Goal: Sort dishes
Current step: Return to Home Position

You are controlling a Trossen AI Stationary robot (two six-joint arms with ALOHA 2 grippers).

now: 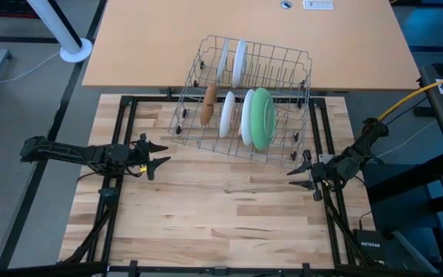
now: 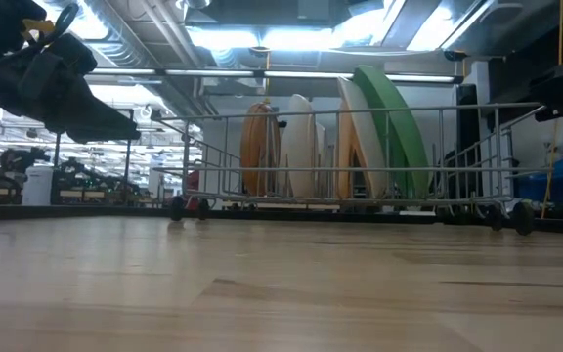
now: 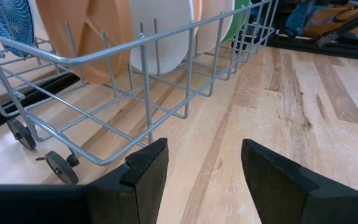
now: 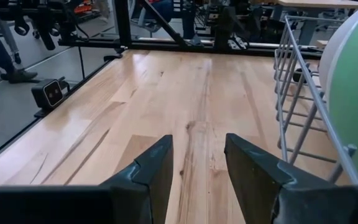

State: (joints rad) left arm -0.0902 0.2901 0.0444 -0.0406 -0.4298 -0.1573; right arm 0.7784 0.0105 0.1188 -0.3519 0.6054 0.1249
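Standing round plates (image 1: pixel 261 118) in wire rack (image 1: pixel 283 49)

A grey wire rack (image 1: pixel 279 69) rests at the wooden table's (image 1: pixel 221 208) far edge.

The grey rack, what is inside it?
Plates standing on edge in the grey rack: a brown plate, white plates and a green plate. Two more plates stand in the far row. Their faces mostly hide each other.

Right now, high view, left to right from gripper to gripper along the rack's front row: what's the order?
left gripper → brown plate → smaller white plate → larger white plate → green plate → right gripper
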